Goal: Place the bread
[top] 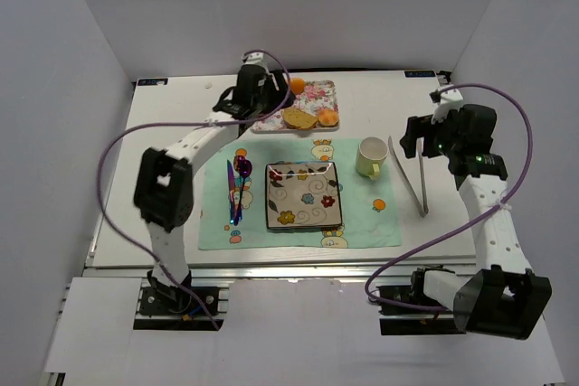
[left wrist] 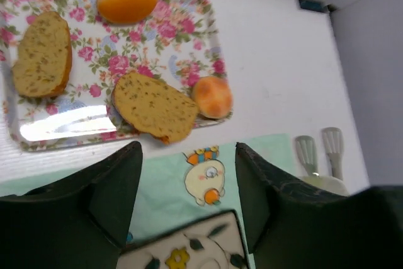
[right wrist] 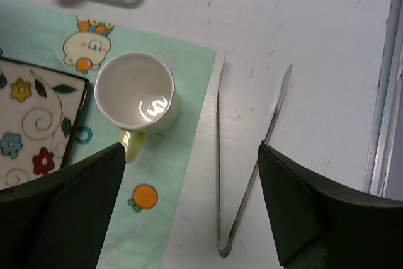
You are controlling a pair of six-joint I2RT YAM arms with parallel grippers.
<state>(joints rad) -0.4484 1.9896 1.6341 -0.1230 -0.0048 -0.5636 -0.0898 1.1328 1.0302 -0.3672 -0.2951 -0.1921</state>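
Here's the left end effector (left wrist: pixel 189 152), spread wide and empty. The bread (left wrist: pixel 154 106) lies at its 11 o'clock on the floral tray (left wrist: pixel 189 36), long axis 10-to-4, seemingly overhanging the rim. The right end effector (right wrist: pixel 190 149), released too, sits farther off.

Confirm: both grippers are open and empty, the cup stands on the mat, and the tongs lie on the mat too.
Wrong on the tongs: they lie on the bare table, just off the mat, as the right wrist view shows. The left gripper and right gripper are open and empty; the cup stands on the mat.
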